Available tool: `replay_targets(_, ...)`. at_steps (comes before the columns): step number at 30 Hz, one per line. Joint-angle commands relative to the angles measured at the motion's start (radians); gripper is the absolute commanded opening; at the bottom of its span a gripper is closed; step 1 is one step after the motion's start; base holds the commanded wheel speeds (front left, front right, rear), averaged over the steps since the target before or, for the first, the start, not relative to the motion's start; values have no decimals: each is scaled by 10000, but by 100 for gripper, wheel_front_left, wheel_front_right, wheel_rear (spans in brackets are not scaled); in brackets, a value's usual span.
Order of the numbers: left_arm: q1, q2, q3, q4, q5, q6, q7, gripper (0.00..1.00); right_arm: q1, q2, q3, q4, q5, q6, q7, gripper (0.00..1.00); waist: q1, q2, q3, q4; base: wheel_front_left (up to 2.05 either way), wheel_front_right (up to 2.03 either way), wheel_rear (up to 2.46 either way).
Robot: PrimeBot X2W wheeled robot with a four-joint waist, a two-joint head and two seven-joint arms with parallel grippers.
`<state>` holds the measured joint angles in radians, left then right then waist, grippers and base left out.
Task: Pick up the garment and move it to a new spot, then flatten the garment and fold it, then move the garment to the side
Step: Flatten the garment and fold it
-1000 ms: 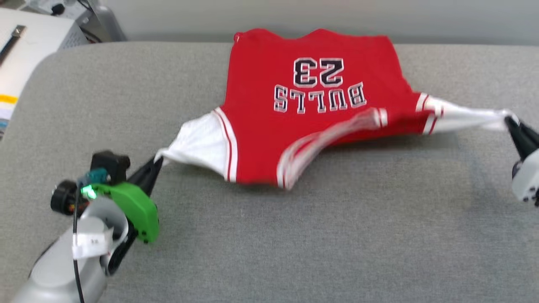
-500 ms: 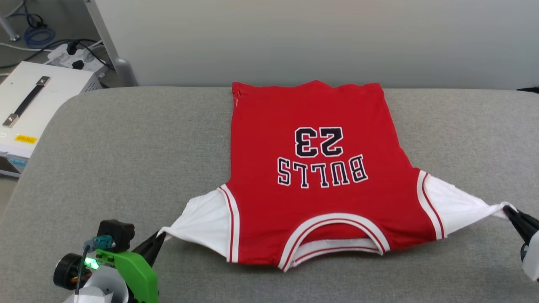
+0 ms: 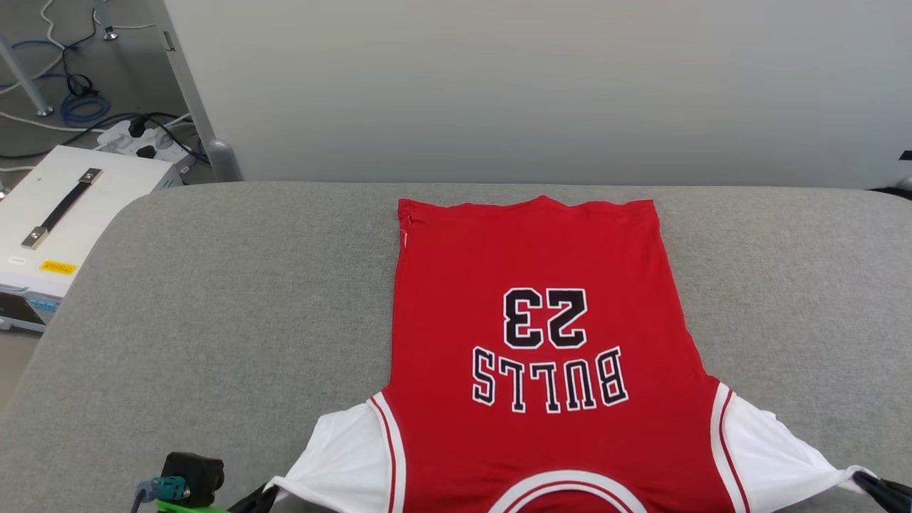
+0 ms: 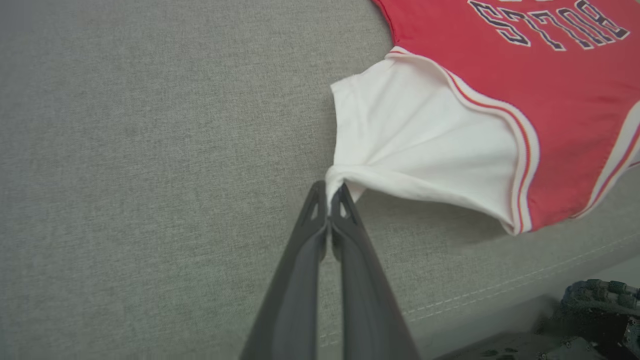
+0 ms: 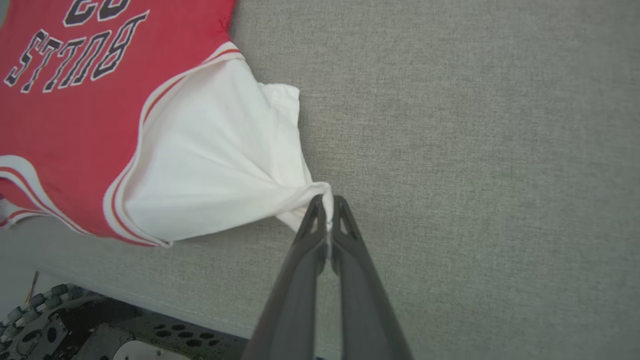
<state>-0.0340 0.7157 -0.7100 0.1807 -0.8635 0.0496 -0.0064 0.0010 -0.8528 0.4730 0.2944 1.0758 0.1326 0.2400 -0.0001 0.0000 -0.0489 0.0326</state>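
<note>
While the garment (image 3: 534, 320) is lying chest-up on the grey tabletop (image 3: 214, 320), the left end effector (image 4: 330, 192) is clenching one white sleeve tip (image 4: 350, 175) and the right end effector (image 5: 327, 202) is clenching the other sleeve (image 5: 210, 165), each tip raised slightly. Flattening well is calling, I judge, for lowering both tips evenly while tugging gently outward before releasing

Grey fabric top, pale wall behind.
The grey woven surface (image 3: 214, 306) has a rounded far-left corner & a stitched seam (image 4: 500, 295) along its near edge. A plain pale wall panel (image 3: 499, 85) stands right behind it, in soft, even light. Off to the left: 1 white box (image 3: 121, 189) w/ a black handle (image 3: 63, 206), a power strip (image 3: 139, 139), a coiled blue cable (image 3: 82, 108), 1 grey metal leg (image 3: 222, 160), grey floor (image 3: 21, 92).
</note>
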Motion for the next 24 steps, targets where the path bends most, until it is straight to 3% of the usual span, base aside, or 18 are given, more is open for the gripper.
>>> replay_targets(1,127,134,6,-24,-52,104,63,0,179,-88,-211,-93,57,-19,66,0,1,0,42,9,0,0,0)
replay_targets(6,-43,-21,-32,-250,-121,29,141,0,408,20,-708,-402,-101,-19,454,0,1,0,217,34,0,0,0)
replay_targets(7,-102,-27,-35,-305,-110,18,164,0,390,43,-828,-461,-150,-19,500,29,1,0,272,41,0,0,0)
replay_targets(8,-175,-44,-39,-401,-119,-18,197,0,369,61,-981,-521,-227,-19,568,100,1,0,350,59,0,0,0)
replay_targets(15,-600,-31,-40,-1337,-368,-118,809,0,-138,131,-2178,-1371,-274,-19,1865,100,1,0,1058,223,0,0,0)
replay_targets(24,-930,380,92,-3768,-407,790,1945,0,-2419,1020,-4040,-2560,-905,-19,4568,100,1,0,2733,930,0,0,0)
